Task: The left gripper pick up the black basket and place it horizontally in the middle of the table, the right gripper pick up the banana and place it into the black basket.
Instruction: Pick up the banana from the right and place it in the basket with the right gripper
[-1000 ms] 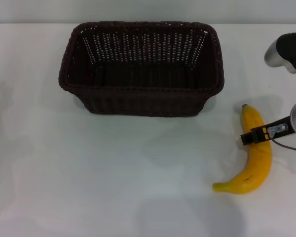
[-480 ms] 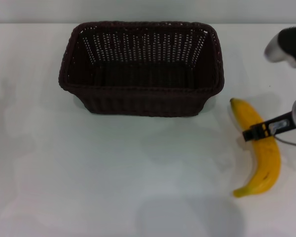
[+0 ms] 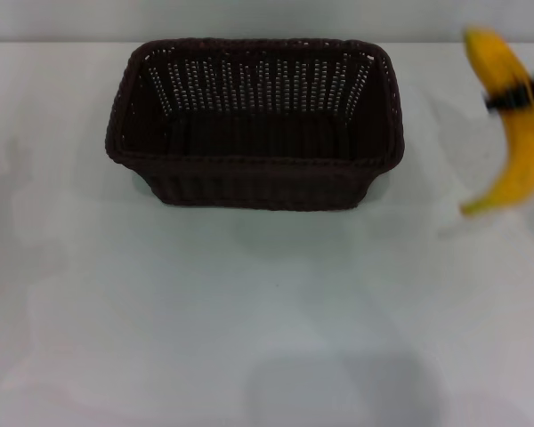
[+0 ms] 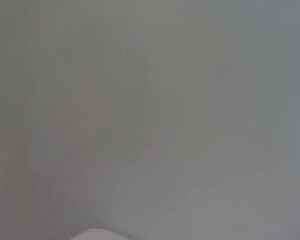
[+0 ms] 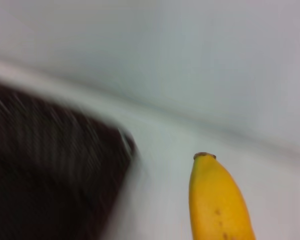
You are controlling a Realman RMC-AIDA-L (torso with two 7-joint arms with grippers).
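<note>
I judge the basket half done: the black basket point(image 3: 254, 123) sits lengthwise, upper centre of frame. My right gripper point(image 3: 519, 95) pinches the banana point(image 3: 513, 133), airborne upper right (drop-in remains). Left gripper unseen.

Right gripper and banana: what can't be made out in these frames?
- Right gripper: head view shows only a dark sliver across the banana; the frame edge cuts off the rest.
- Banana: motion-blurred in head view; right wrist view shows one end, remainder cut by the frame edge.
- Black basket: smeared by blur in right wrist view.
- Left gripper: in no view; left wrist view shows a blank surface.
</note>
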